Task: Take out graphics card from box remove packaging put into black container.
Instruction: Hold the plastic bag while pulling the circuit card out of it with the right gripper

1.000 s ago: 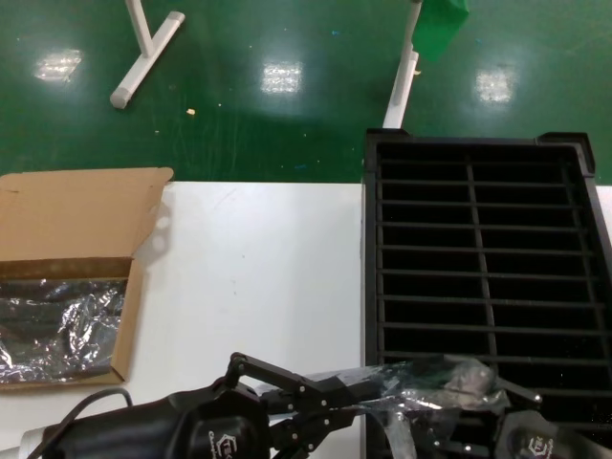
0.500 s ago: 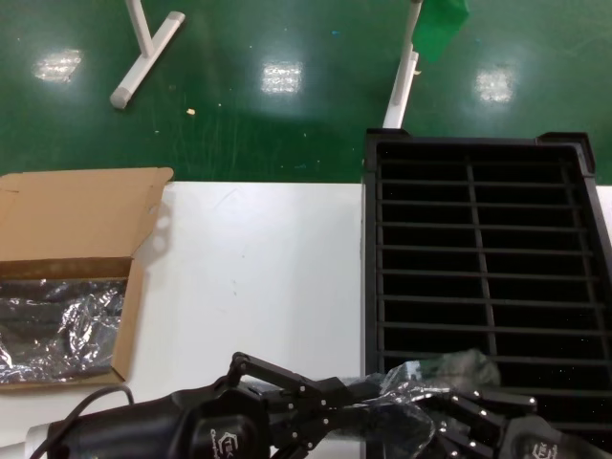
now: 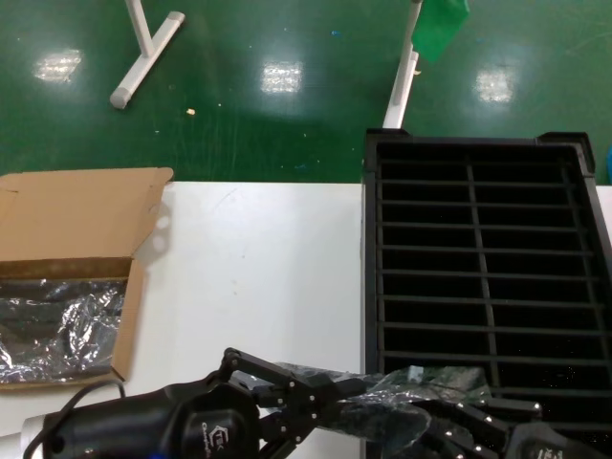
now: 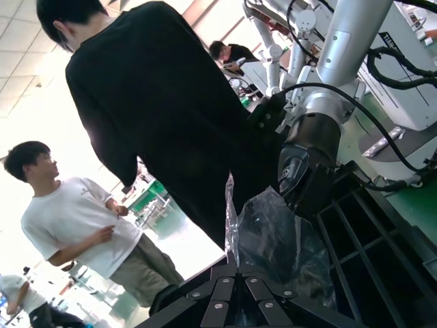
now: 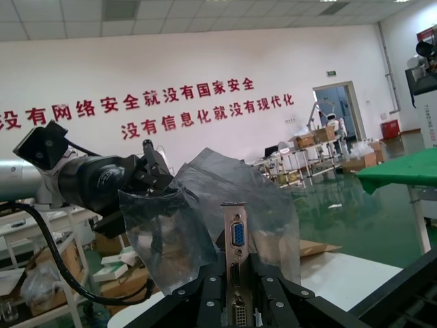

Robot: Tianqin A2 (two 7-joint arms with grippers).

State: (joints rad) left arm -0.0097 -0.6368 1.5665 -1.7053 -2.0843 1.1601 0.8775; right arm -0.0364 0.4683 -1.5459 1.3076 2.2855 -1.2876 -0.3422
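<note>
Both hands sit a bit lower and farther apart than 1 s ago, and the bag between them has sunk w/ them, now more bunched up.

Left hand (image 3: 330, 406) is at the near edge of the desk (image 3: 258, 277), fingers closed onto the left end of the packaging (image 3: 397, 406). In left wrist view the fingers (image 4: 222, 294) come together on the bag's lower edge, bag (image 4: 273, 239) standing up from them.

Right hand (image 3: 449, 421) is at the near-left corner of the black container (image 3: 488, 158), just beside the left hand. In right wrist view its fingers are closed on the graphics card (image 5: 237, 256): the silver bracket w/ blue connector stands upright between them, and the bag (image 5: 205, 219) is draped around and behind the card's upper part. How much of the card is out of the bag I cannot tell. The left hand (image 5: 153, 174) shows there too, holding the far side of the bag.

So card and packaging are held in the air between both hands, over the near-left corner of the container, approx. at the border of desk and crate.

Container: long narrow slots w/ centre divider, all visible slots dark, nothing seen in them.

Box (image 3: 67, 249) is at the far left of the desk, flap open, well apart from the hands. Inside lie more crinkly silver bags (image 3: 57, 330), covering the bottom.
</note>
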